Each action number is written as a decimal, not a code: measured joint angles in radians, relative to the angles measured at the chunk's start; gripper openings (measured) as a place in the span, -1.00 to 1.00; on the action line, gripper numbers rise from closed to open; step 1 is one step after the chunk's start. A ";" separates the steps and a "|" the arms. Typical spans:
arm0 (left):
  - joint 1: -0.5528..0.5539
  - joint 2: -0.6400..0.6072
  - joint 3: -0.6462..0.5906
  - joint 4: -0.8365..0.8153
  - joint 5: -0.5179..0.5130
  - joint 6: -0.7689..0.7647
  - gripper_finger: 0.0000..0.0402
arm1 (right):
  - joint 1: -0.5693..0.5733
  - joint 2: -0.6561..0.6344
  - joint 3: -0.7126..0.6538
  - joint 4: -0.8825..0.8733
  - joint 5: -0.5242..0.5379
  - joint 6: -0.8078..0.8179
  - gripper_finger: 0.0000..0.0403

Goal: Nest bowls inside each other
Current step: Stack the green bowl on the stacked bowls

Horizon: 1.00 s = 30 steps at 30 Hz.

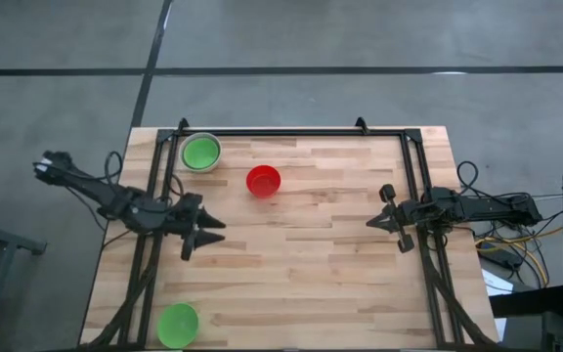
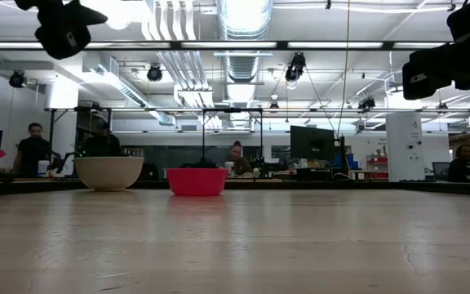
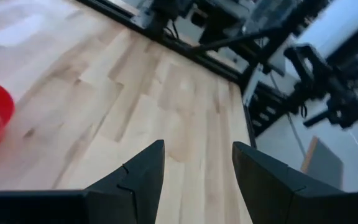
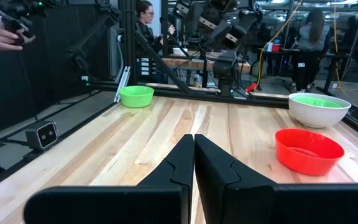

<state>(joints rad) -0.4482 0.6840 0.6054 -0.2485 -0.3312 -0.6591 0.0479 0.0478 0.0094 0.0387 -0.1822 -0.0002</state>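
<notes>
Worktop (image 1: 311,264): pale wood planks, butcher-block pattern, framed by a dark metal rail along the far and side edges.
Grey-white bowl (image 1: 201,154): near the far left corner, upright, a green bowl (image 1: 200,152) nested inside it.
Red bowl (image 1: 263,181): just beside the grey-white one, toward the middle, a little nearer the front, standing apart from it.
Lone green bowl (image 1: 177,325): near the front left corner, close to the front edge, well apart from the other bowls.
</notes>
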 joint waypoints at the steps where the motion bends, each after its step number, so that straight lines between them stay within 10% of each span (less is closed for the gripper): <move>1: -0.012 0.000 -0.002 -0.002 0.004 0.005 -0.04 | 0.000 0.000 0.000 0.000 0.000 0.000 -0.96; 19: -0.196 -0.011 -0.003 -0.240 0.328 -0.039 -0.04 | 0.000 0.000 0.000 0.000 0.000 0.000 -0.96; 30: -0.373 0.029 -0.004 -0.258 0.298 -0.116 -0.04 | 0.000 0.000 0.000 0.000 0.000 0.000 -0.96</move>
<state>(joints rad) -0.8214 0.7126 0.6017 -0.5065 -0.0334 -0.7751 0.0478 0.0477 0.0095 0.0387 -0.1822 -0.0002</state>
